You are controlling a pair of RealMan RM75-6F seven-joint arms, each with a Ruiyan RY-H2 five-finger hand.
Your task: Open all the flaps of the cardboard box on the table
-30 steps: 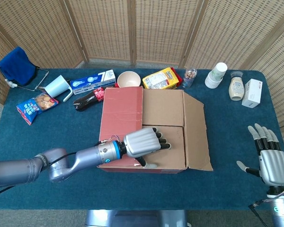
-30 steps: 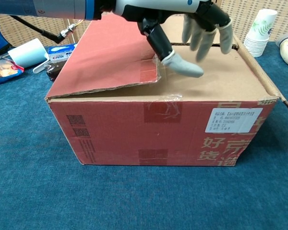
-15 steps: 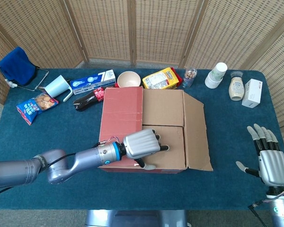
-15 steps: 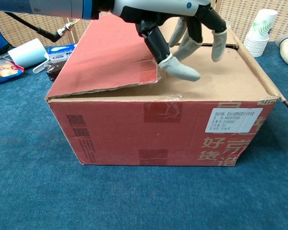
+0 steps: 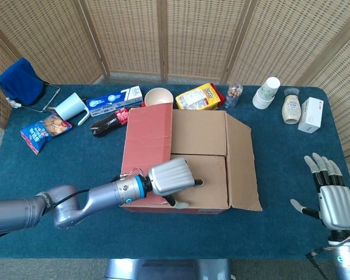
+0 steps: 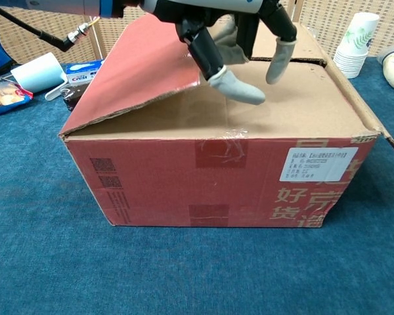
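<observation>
The cardboard box (image 5: pixel 210 175) stands mid-table, its red front (image 6: pixel 217 170) facing the chest camera. Its red left flap (image 5: pixel 146 137) is tilted up off the brown inner flaps. My left hand (image 5: pixel 170 177) is at that flap's free edge near the front, fingers curled around it and lifting it. In the chest view the left hand (image 6: pixel 236 39) has its thumb just right of the red flap's free edge, over the brown flap. The right flap (image 5: pixel 242 163) hangs outward. My right hand (image 5: pixel 333 201) hovers at the table's front right, fingers spread, holding nothing.
Behind the box stand a bowl (image 5: pixel 158 97), a yellow snack box (image 5: pixel 199 97), a cola bottle (image 5: pixel 108 123), a blue-white carton (image 5: pixel 114 99) and a mug (image 5: pixel 70 107). Paper cups (image 5: pixel 266 92), a sauce bottle (image 5: pixel 291 108) and a white box (image 5: pixel 311 114) sit back right.
My left hand's fingers have curled in around the red flap's edge and raised it, so the flap now tilts up off the box top. The right hand has barely moved.
</observation>
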